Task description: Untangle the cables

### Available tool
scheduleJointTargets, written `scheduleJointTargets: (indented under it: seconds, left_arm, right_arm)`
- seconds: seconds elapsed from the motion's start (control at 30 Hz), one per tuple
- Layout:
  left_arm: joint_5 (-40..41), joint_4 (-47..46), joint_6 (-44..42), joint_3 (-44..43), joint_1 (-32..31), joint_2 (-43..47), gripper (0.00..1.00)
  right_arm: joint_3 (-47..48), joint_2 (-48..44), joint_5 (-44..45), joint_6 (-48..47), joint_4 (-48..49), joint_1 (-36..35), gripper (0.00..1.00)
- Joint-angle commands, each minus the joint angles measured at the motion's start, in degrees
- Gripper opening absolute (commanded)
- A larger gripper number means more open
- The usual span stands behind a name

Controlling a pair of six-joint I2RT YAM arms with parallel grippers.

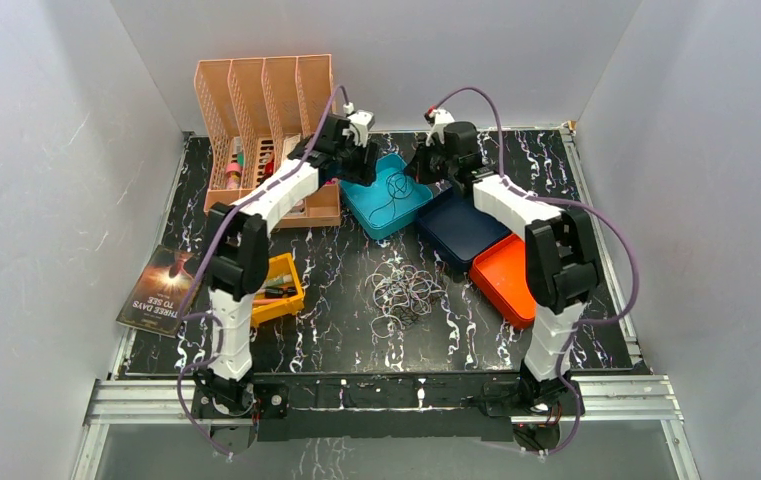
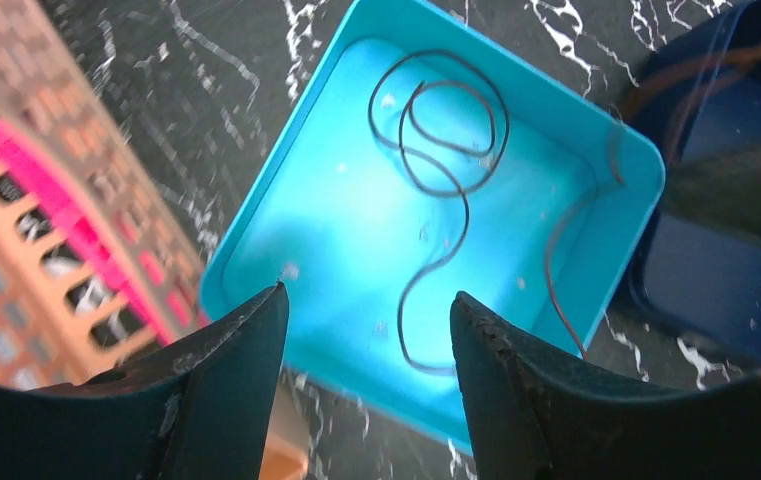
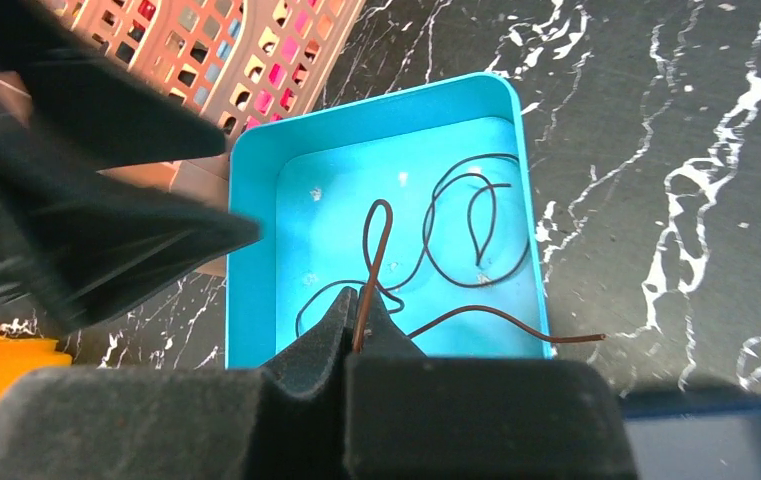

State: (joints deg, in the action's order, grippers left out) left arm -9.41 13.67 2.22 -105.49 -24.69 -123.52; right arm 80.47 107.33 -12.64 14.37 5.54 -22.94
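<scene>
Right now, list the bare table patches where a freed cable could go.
Free: table between yellow bin and cable tangle; the near strip in front of the tangle; the far right corner behind the navy tray. Crowded: around the teal tray, beside the pink organizer.

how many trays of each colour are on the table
teal tray: 1
navy tray: 1
orange tray: 1
yellow tray: 1
total: 4

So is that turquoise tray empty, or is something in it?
Not empty: the tray holds a thin dark cable in loose loops, one strand pinched by the right gripper.
</scene>
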Motion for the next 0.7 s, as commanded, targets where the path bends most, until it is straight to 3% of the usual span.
scheduleJointTargets:
  seconds: [0.0,0.27,0.5,0.67]
  left_arm:
    - [5.93,-3.56,-1.26,9.85,0.34,14.74,0.61]
    - [9.35,-9.12,-0.99,24.27,0.34,25.82,0.66]
    - [8.84,-9.54,-1.02,25.59,0.34,26.63,0.66]
    - [8.84,-9.78,-0.94,26.39,0.34,27.08,0.67]
  right_arm:
    - [7.19,4.83,-6.1,-0.97,-1.0,-0.21,0.0]
    - [19.32,17.01,-6.41,-3.34,-6.61,-3.22,0.01]
    - [28.78,24.98,-10.03,-5.42,-9.44,-5.74,0.04]
    - [29.39,25.12,-9.72,-4.64,-10.46,-5.8,0.11]
